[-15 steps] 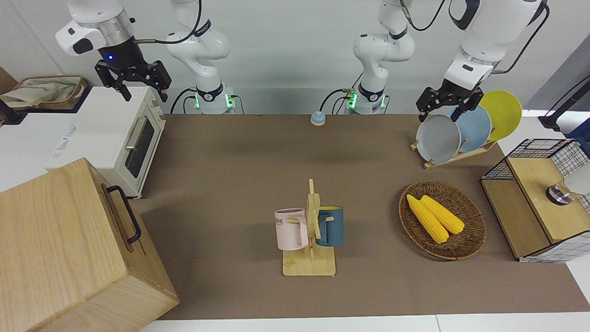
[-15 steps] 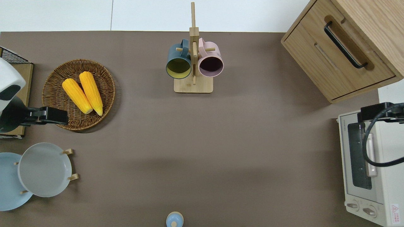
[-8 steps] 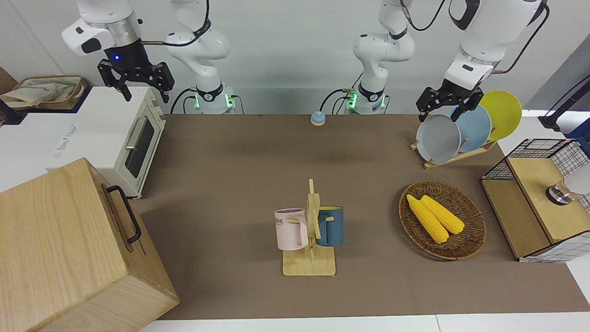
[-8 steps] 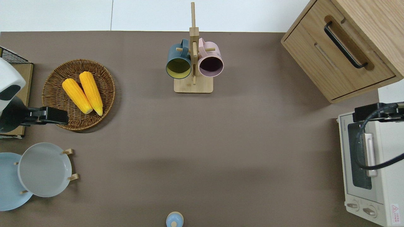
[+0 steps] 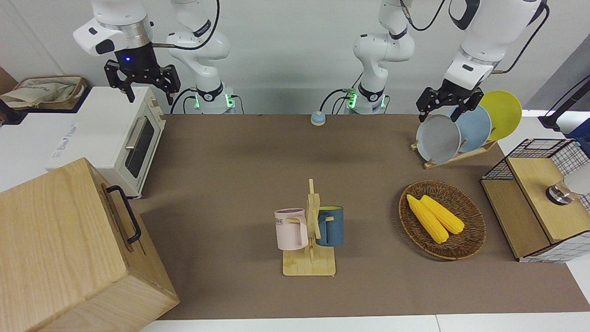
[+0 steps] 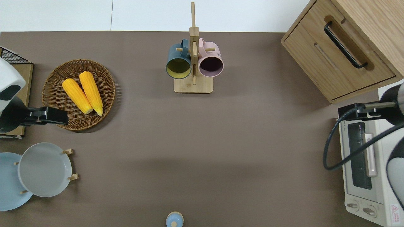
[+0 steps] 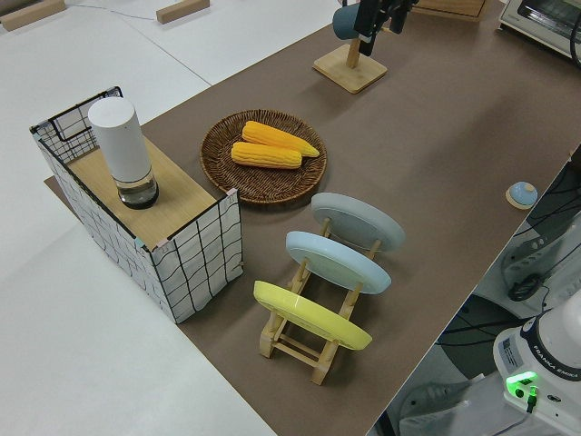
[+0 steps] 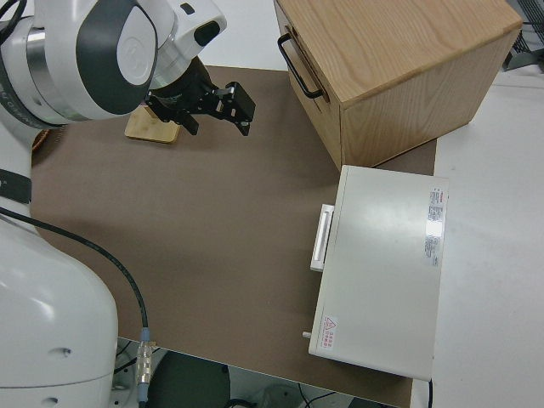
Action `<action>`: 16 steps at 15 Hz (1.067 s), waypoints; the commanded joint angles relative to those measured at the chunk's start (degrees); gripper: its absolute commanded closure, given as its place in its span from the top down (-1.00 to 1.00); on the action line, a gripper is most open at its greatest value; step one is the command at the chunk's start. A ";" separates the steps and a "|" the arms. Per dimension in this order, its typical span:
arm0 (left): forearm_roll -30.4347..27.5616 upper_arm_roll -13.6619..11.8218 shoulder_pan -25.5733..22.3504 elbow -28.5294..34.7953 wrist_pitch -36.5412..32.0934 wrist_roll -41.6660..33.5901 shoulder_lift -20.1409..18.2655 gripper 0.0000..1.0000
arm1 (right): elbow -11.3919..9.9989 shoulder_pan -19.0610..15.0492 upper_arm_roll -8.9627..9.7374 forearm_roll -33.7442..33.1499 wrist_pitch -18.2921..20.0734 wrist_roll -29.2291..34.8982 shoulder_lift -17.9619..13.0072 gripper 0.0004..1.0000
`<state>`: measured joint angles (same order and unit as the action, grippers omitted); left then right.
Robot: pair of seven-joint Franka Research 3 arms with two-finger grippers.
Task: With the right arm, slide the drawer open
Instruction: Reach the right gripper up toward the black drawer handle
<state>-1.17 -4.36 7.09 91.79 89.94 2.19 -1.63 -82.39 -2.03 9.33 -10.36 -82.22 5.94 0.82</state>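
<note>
Both arms are glossy white with rounded jointed links, black bands at the joints and green lights at their bases. The right arm (image 5: pixel 115 27) has a silver wrist ring, a blue light just above its black two-finger hand (image 5: pixel 146 90), and a black cable looping from the wrist.

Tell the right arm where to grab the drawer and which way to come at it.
Grip the black bar handle on the drawer front, mid-bar. It stands off the wood in a recess, so open fingers can likely straddle it. The right gripper, open, should approach from the table's middle, facing the front.

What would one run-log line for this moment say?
stage: approach | drawer: closed | right gripper: open, empty, over toaster oven | left arm: parked
</note>
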 commanded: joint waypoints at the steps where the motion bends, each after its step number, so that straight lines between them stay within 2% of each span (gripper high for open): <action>1: 0.73 -0.21 0.21 -0.12 -0.82 -0.08 -0.48 1.00 | 0.04 0.97 5.50 -10.25 -1.18 3.79 2.16 0.97; 2: 0.73 -0.21 0.21 -0.12 -0.82 -0.08 -0.48 1.00 | -0.57 1.23 8.39 -13.69 -1.97 9.55 3.91 0.97; 3: 0.73 -0.21 0.21 -0.12 -0.82 -0.08 -0.48 1.00 | -0.58 1.06 10.16 -15.38 -2.07 13.61 4.71 0.97; 5: 0.73 -0.21 0.21 -0.12 -0.82 -0.08 -0.48 0.99 | -0.58 1.85 10.18 -18.27 -1.98 13.05 5.33 0.97; 7: 0.73 -0.21 0.21 -0.12 -0.82 -0.08 -0.48 0.99 | -0.84 3.69 10.53 -24.69 -1.45 12.43 6.91 0.97; 12: 0.73 -0.21 0.21 -0.12 -0.82 -0.08 -0.48 1.00 | -1.80 5.72 10.80 -31.64 -1.28 12.25 8.67 0.97; 16: 0.73 -0.21 0.21 -0.21 -0.82 -0.08 -0.48 1.00 | -2.25 5.90 10.80 -33.58 -1.10 10.58 8.76 0.97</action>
<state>-1.17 -4.36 7.09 91.79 89.94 2.19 -1.63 -83.73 3.95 19.89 -41.56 -83.26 18.01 9.84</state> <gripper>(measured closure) 0.004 0.013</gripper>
